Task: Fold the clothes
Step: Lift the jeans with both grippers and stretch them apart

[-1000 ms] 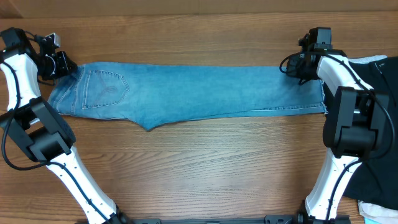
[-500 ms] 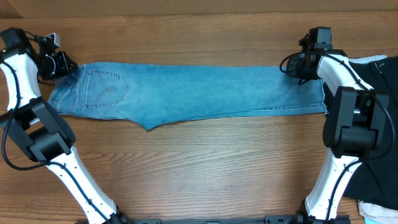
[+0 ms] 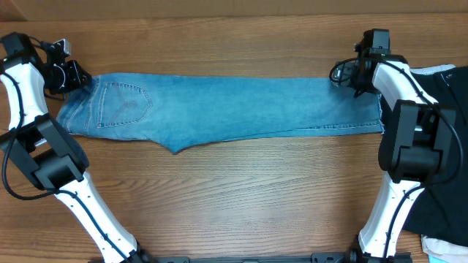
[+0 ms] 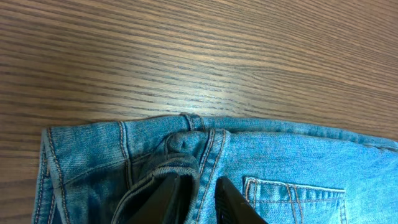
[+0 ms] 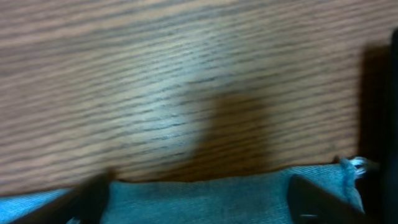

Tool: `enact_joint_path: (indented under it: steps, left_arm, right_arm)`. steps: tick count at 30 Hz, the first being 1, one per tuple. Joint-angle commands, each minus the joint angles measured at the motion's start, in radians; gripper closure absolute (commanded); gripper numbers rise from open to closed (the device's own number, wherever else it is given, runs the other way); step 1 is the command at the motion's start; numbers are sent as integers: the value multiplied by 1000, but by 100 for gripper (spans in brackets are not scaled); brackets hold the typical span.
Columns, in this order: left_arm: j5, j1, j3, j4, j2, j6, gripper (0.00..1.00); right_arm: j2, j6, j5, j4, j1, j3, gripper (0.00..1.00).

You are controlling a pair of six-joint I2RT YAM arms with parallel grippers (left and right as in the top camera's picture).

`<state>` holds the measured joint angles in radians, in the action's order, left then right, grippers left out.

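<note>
Evidently the waistband is pinched by the left gripper (image 4: 200, 198): its dark fingers (image 4: 163, 196) are drawn close together, with a bunched ridge of denim trapped between them at the far corner of the jeans (image 3: 234, 106). The right gripper (image 5: 202, 202) is seen spread wide, one finger at each lower corner of its blurred wrist view, with the far edge of the leg hem lying in the gap. Nothing is gripped there, as far as can be judged.

Between the two, the jeans are laid flat along the bench (image 3: 234, 190), waist to the left, frayed hems to the right, back pocket (image 3: 124, 102) upward. A black garment (image 3: 459, 95) lies beyond the right arm.

The step in hand is judged to be the taking of both far corners ahead of a fold. Next, the right gripper must be closed on the hem edge, so that both ends can be lifted evenly together.
</note>
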<state>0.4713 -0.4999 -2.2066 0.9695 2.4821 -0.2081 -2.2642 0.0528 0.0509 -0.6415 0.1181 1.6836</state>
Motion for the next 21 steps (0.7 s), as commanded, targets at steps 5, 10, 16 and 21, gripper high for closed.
enact_joint_path:
  steps: [5, 10, 16, 21]
  left_arm:
    - [-7, 2, -14, 6, 3, 14, 78]
    - [-7, 2, -14, 7, 3, 14, 78]
    - [46, 2, -62, 6, -6, 82, 96]
    - [110, 3, -122, 49, -101, 146, 96]
  right_arm:
    - [-13, 0, 2, -31, 6, 8, 52]
    - [-24, 0, -8, -46, 6, 5, 96]
    - [55, -3, -13, -48, 6, 70, 96]
    - [185, 2, -64, -162, 6, 79, 96]
